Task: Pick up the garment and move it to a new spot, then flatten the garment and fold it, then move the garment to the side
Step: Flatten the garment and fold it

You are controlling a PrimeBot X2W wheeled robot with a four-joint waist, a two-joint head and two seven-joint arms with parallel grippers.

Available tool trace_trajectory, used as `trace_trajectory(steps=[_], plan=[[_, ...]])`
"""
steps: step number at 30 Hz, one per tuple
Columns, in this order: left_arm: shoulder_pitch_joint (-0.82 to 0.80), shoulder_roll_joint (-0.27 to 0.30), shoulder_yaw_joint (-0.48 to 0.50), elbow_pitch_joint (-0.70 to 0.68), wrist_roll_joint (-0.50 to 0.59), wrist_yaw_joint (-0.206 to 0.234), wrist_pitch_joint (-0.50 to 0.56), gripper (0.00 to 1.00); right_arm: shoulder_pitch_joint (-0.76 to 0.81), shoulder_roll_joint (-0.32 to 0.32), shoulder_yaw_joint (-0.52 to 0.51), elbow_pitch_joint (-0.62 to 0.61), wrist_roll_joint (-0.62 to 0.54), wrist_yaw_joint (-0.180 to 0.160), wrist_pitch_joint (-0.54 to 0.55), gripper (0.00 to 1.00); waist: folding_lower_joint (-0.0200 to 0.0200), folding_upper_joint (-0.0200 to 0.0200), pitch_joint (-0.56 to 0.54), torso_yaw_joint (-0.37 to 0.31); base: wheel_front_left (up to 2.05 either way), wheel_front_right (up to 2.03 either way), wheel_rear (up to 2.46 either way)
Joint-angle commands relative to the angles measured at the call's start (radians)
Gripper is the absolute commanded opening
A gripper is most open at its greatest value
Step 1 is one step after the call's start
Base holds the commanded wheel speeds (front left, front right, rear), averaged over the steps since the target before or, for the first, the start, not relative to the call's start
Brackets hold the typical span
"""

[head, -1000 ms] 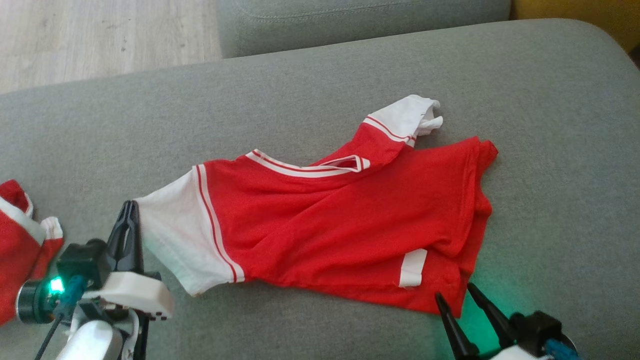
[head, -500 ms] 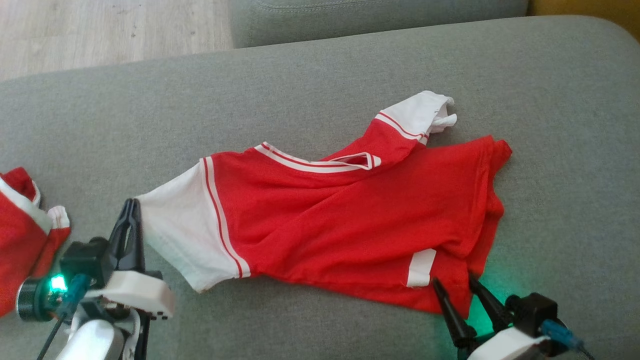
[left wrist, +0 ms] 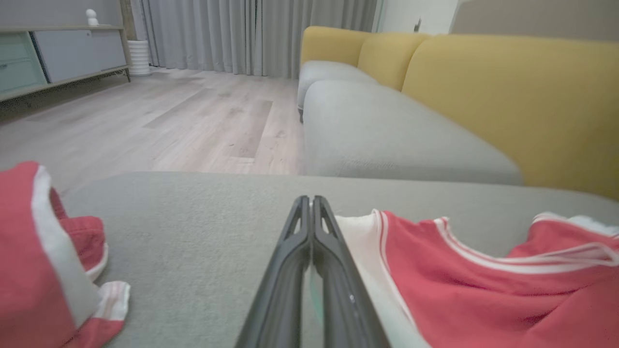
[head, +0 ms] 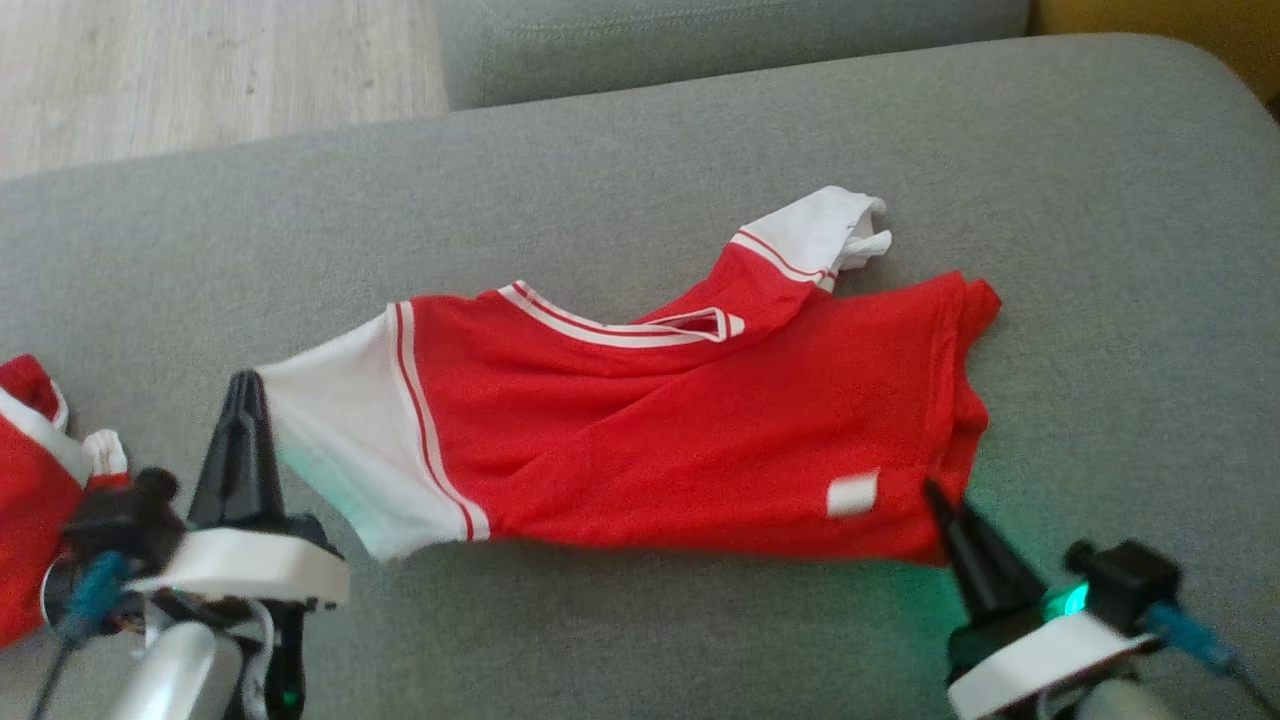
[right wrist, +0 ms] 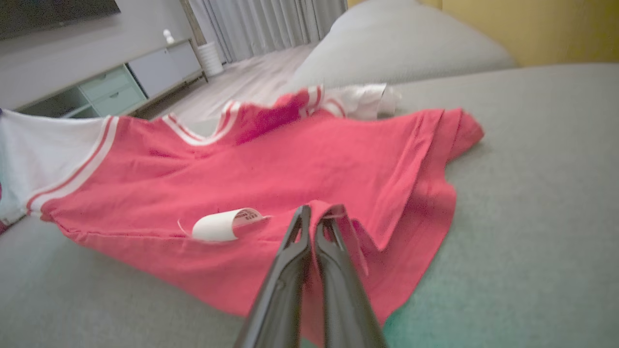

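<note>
Shirt lies rumpled mid-sofa; left fingers clenched on its white sleeve, right fingers pinching its hem; flattening seems under way; folding and moving aside remain.

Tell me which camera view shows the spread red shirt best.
The head view: the red shirt lies whole on the grey cushion, from white sleeve to far hem. The right wrist view shows most of it, low and slanted from the hem side; the left wrist view shows its white sleeve and collar end.
</note>
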Motion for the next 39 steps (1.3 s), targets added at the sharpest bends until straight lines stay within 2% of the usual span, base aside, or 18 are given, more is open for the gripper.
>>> trace_trajectory(steps=[1, 5, 10, 15, 19, 22, 26, 28, 29, 30, 33, 36, 39], plan=[[-0.066, 0.016, 0.066, -0.043, -0.023, -0.012, -0.020, 0.00, 0.004, -0.029, -0.006, -0.056, 0.013, -0.001, -0.006, 0.00, -0.0001, 0.0000, -0.012, -0.007, 0.00, 0.00, 0.00], [-0.110, -0.022, 0.136, -0.116, -0.155, -0.084, -0.047, 0.00, -0.011, -0.080, -0.079, -0.192, 0.040, -0.001, -0.006, 0.00, -0.0001, 0.0000, -0.046, -0.019, 0.00, 0.00, 0.00], [-0.237, -0.052, 0.225, -0.229, -0.307, -0.131, -0.025, 0.00, -0.077, -0.184, -0.185, -0.363, 0.091, -0.001, 0.025, 0.00, -0.0001, 0.0000, -0.090, -0.028, 0.00, 0.00, 0.00], [-0.444, -0.071, 0.302, -0.292, -0.407, -0.109, 0.010, 0.00, -0.233, -0.282, -0.288, -0.506, 0.169, -0.001, 0.130, 0.00, -0.0001, 0.0000, -0.105, -0.042, 0.00, 0.00, 0.00], [-0.634, -0.068, 0.289, -0.267, -0.428, -0.086, 0.069, 0.00, -0.420, -0.331, -0.296, -0.532, 0.251, -0.001, 0.213, 0.00, -0.0001, 0.0000, -0.094, -0.052, 0.00, 0.00, 0.00], [-0.762, -0.058, 0.257, -0.201, -0.409, -0.077, 0.105, 0.00, -0.579, -0.353, -0.248, -0.489, 0.287, -0.001, 0.273, 0.00, -0.0001, 0.0000, -0.071, -0.060, 0.00, 0.00, 0.00], [-0.915, -0.057, 0.214, -0.054, -0.381, -0.071, 0.141, 0.00, -0.784, -0.341, -0.149, -0.360, 0.306, -0.001, 0.320, 0.00, -0.0001, 0.0000, -0.003, -0.056, 0.00, 0.00, 0.00], [-0.991, -0.012, 0.157, 0.023, -0.298, -0.109, 0.137, 0.00, -0.880, -0.332, -0.092, -0.289, 0.310, -0.001, 0.326, 0.00, -0.0001, 0.0000, 0.046, -0.050, 0.00, 0.00, 0.00], [-1.025, -0.010, 0.144, 0.067, -0.280, -0.120, 0.129, 0.00, -0.925, -0.326, -0.065, -0.253, 0.314, -0.001, 0.323, 0.00, -0.0001, 0.0000, 0.073, -0.046, 0.00, 0.00, 0.00], [-1.025, -0.010, 0.144, 0.067, -0.280, -0.120, 0.129, 0.00, -0.925, -0.326, -0.065, -0.253, 0.314, -0.001, 0.323, 0.00, -0.0001, 0.0000, 0.073, -0.046, 0.00, 0.00, 0.00], [-1.132, -0.019, 0.117, 0.188, -0.250, -0.175, 0.091, 0.00, -1.058, -0.314, 0.003, -0.149, 0.315, -0.001, 0.288, 0.00, -0.0001, 0.0000, 0.155, -0.031, 0.00, 0.00, 0.00], [-1.247, -0.020, 0.093, 0.320, -0.203, -0.225, 0.034, 0.00, -1.177, -0.295, 0.057, -0.050, 0.310, -0.001, 0.227, 0.00, -0.0001, 0.0000, 0.223, -0.022, 0.00, 0.00, 0.00], [-1.370, -0.036, 0.095, 0.431, -0.171, -0.249, -0.051, 0.00, -1.294, -0.271, 0.090, 0.049, 0.296, -0.001, 0.140, 0.00, -0.0001, 0.0000, 0.276, -0.021, 0.00, 0.00, 0.00]])
